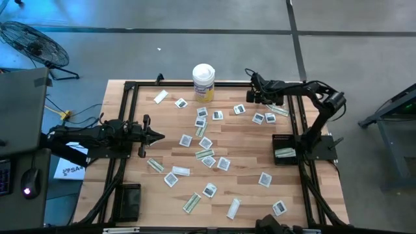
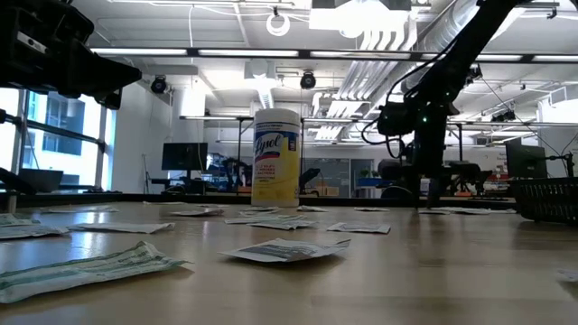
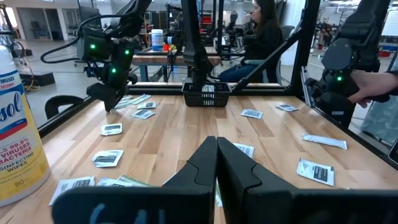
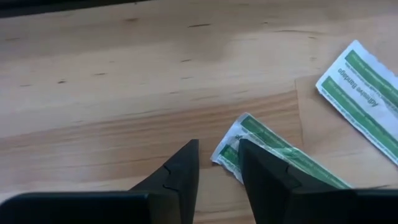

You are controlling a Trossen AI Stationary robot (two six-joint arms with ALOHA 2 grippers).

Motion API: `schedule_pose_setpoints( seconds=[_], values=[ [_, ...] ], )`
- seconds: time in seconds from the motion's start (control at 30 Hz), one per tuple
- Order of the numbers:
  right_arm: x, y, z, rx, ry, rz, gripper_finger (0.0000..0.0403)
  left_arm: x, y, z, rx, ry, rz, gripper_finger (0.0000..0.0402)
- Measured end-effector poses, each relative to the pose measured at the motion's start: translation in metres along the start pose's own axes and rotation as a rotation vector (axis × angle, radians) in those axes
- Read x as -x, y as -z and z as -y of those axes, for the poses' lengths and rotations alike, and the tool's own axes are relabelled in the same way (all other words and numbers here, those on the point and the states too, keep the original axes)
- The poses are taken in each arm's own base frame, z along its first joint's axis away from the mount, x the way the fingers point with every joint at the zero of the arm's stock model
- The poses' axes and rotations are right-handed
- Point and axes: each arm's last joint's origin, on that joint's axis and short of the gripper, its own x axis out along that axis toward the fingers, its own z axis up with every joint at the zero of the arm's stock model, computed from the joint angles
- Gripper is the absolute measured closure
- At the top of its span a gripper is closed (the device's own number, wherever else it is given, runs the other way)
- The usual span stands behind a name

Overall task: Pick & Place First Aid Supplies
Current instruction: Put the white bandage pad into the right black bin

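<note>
Many small first aid packets lie flat across the wooden table [image 1: 247, 140]: square white sachets [image 1: 186, 140] and narrow pale-green wrappers [image 1: 205, 154]. My right gripper [image 1: 250, 96] is at the far right of the table, pointing down, and is slightly open. In the right wrist view its fingertips [image 4: 217, 155] stand on either side of the end of a green-striped wrapper [image 4: 273, 155]. I cannot tell whether they touch it. A second striped wrapper [image 4: 364, 93] lies beside it. My left gripper [image 1: 155, 136] is shut and waits above the table's left side [image 3: 216, 149].
A tall white canister with a yellow label [image 1: 203, 81] stands at the far edge. A black basket [image 1: 284, 149] holding packets sits at the right edge. A black frame rail [image 1: 195, 84] borders the table. Beyond the table, a person [image 3: 261, 31] sits and a hand [image 3: 373, 81] shows.
</note>
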Motion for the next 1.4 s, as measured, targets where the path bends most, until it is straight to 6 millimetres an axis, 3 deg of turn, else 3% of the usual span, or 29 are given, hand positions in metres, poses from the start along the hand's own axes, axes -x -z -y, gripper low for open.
schedule_pose_setpoints(
  seconds=[0.63, 0.8, 0.97, 1.1, 1.27, 1.4],
  values=[
    [0.005, 0.016, -0.013, 0.035, 0.002, 0.031, 0.0397, 0.0, 0.0, 0.0, 0.0, 0.001, 0.0, 0.0401],
    [0.017, 0.022, -0.015, 0.071, -0.026, 0.027, 0.04, 0.0, 0.0, 0.0, 0.0, 0.001, -0.001, 0.0401],
    [0.051, 0.021, -0.018, 0.109, -0.139, 0.091, 0.0401, 0.0, 0.0, 0.0, 0.0, 0.001, 0.0, 0.0401],
    [0.09, 0.031, -0.018, 0.164, -0.223, 0.159, 0.0401, 0.0, 0.0, 0.0, 0.0, 0.001, 0.0, 0.0401],
    [0.143, 0.064, -0.009, 0.265, -0.312, 0.211, 0.0402, 0.0, 0.0, 0.0, 0.0, 0.001, 0.0, 0.0401],
    [0.176, 0.099, 0.01, 0.337, -0.367, 0.153, 0.0402, 0.0, 0.0, 0.0, 0.0, 0.001, 0.0, 0.0401]
  ],
)
